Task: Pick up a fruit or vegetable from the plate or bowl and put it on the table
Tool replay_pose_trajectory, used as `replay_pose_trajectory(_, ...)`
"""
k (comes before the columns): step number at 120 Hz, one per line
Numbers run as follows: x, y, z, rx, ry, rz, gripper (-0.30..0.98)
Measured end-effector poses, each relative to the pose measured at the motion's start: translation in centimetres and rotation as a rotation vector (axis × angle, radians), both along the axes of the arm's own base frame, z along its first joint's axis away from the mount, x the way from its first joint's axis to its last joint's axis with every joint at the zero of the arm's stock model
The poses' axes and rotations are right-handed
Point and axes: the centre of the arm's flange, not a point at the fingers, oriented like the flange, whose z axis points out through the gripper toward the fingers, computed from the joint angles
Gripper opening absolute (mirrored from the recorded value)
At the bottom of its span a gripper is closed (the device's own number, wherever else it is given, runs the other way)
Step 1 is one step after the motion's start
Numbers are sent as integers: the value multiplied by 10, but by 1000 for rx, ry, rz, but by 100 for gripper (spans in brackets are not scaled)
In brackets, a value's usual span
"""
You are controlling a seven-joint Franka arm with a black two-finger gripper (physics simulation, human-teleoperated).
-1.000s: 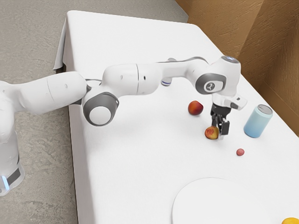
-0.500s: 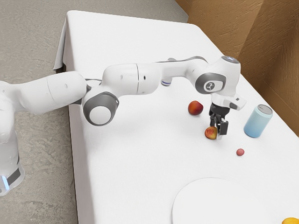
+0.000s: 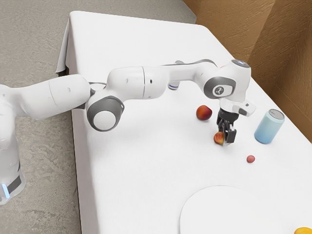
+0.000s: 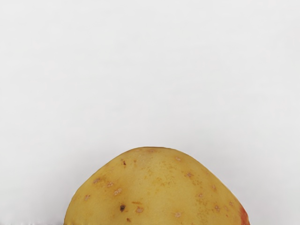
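Looks down on a rounded yellow fruit (image 4: 157,192), brown-flecked, reddish at one edge, against white tablecloth (image 4: 150,70).

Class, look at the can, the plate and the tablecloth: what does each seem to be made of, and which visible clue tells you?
Can: probably thin metal, painted pale blue, given its grey rimmed top.
Plate: perhaps ceramic or plastic; smooth, plain white, and the look leaves it open.
Tablecloth: likely woven cloth, matt white, since it drapes over the table's edge.
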Motion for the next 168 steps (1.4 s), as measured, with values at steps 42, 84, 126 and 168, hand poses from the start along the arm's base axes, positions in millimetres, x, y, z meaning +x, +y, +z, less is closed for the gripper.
replay_pose_trajectory(42, -9, -33, 53, 14, -70, -36, 32)
replay_pose_trajectory(84, -151, -276, 159, 132, -30, -451, 35)
replay_pose_trajectory(126, -169, -364, 84, 130, 36, -585, 34)
replay_pose_trajectory(168, -116, -349, 71, 73, -105, -515, 34)
